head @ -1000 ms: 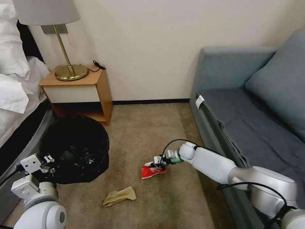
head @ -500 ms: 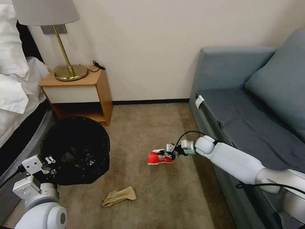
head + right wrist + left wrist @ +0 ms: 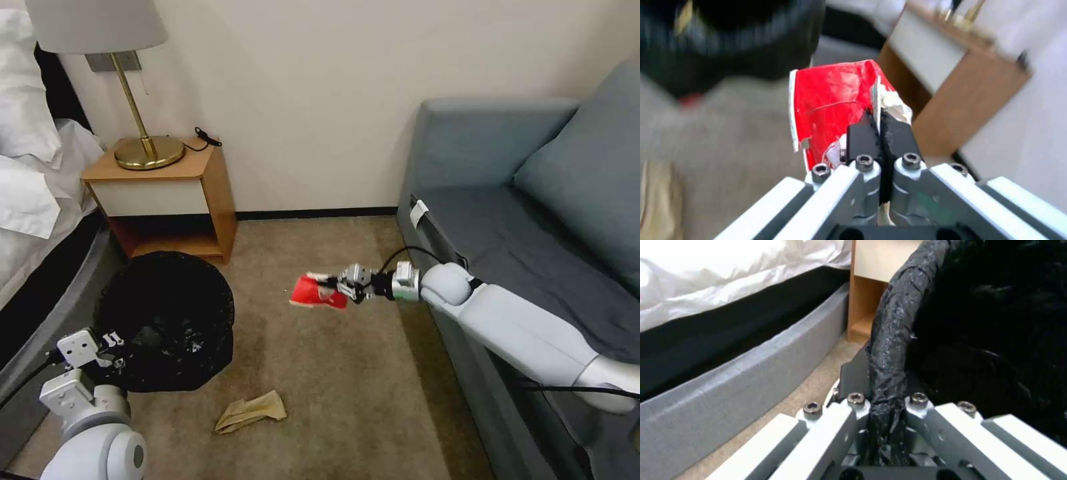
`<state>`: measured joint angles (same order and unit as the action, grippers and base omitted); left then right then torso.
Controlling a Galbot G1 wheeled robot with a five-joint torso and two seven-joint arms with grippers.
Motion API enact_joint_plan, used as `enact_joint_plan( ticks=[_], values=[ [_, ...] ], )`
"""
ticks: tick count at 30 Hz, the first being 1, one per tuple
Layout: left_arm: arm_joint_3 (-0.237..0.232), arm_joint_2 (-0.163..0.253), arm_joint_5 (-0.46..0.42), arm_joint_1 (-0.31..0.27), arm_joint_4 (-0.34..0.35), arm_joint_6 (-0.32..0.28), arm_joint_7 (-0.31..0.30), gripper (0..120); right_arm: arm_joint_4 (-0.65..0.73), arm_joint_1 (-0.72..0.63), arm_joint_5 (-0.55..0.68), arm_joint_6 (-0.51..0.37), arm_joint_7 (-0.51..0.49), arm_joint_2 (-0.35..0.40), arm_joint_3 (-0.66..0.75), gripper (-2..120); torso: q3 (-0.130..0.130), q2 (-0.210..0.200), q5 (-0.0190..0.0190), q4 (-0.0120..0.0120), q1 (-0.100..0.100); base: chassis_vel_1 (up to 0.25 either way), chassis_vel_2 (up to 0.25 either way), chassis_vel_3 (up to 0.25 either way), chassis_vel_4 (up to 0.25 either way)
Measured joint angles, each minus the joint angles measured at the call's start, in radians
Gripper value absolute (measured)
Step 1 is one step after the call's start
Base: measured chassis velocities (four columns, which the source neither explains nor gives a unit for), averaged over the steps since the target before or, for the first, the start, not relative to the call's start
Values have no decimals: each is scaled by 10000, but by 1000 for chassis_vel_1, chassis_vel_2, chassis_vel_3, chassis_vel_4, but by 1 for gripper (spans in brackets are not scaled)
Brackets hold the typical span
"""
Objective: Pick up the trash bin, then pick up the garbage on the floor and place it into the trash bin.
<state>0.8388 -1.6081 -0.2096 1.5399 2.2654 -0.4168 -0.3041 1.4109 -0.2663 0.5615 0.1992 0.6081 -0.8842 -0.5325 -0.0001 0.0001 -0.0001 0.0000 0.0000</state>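
Observation:
The trash bin (image 3: 167,320), wrapped in its crinkly black bag, is held just above the carpet at the lower left. My left gripper (image 3: 110,348) is shut on the bag-covered rim (image 3: 889,350). A red snack packet (image 3: 317,293) hangs in the air over the middle of the carpet, pinched at its torn end by my right gripper (image 3: 341,288), which is shut on it; the packet (image 3: 831,100) points toward the bin (image 3: 729,36). A crumpled brown paper bag (image 3: 252,410) lies on the carpet near the front.
A wooden nightstand (image 3: 173,193) with a brass lamp (image 3: 137,113) stands against the wall behind the bin. The bed (image 3: 33,200) runs along the left, and a grey-blue sofa (image 3: 533,220) fills the right. Open carpet (image 3: 320,373) lies between them.
My right gripper has lifted the red packet off the carpet and carried it up and to the left, toward the bin. The bin and left gripper have shifted slightly lower in the view.

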Motion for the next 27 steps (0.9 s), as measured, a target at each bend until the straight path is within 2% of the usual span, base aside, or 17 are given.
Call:
enact_joint_plan(
  ticks=[5, 8, 9, 12, 19, 22, 27],
  values=[
    [-75, 0, 44, -7, -24, 6, 1, 3, 1106, 301, 692, -404, -1180, -177, -48, 0, 0, 0, 0, 0, 0, 0, 0, 0, 0],
    [-153, 0, 114, -14, -58, 21, 1, 3, 2114, 573, 1435, -876, -2349, -488, -457, 0, 0, 0, -1, 1, 0, 0, 0, 0, 0],
    [-153, 0, 114, -14, -58, 21, 1, 3, 2114, 573, 1435, -876, -2349, -488, -457, 0, 0, 0, -1, 1, 0, 0, 0, 0, 0],
    [-235, 0, 181, -7, -95, 59, -6, 3, 2717, 745, 1868, -1246, -3238, -943, -983, 0, 0, 0, -1, 1, 0, 0, 0, 0, 0],
    [-384, 0, 240, 0, -91, 69, -45, 3, 2795, 956, 2109, -1585, -4176, -1987, -1959, 0, 0, -2, -2, 2, 0, 0, 0, 0, 0],
    [-455, 0, 278, 16, -22, 63, -69, 3, 2462, 1179, 2041, -1601, -4457, -2676, -2575, 0, 0, -2, -1, 2, 0, 0, 0, 0, 0],
    [-479, 0, 295, 61, 80, 58, -95, 3, 1731, 1441, 1847, -1461, -4610, -3279, -3230, 0, 0, -2, -2, 2, 0, 0, 0, 0, 0]
  ],
)
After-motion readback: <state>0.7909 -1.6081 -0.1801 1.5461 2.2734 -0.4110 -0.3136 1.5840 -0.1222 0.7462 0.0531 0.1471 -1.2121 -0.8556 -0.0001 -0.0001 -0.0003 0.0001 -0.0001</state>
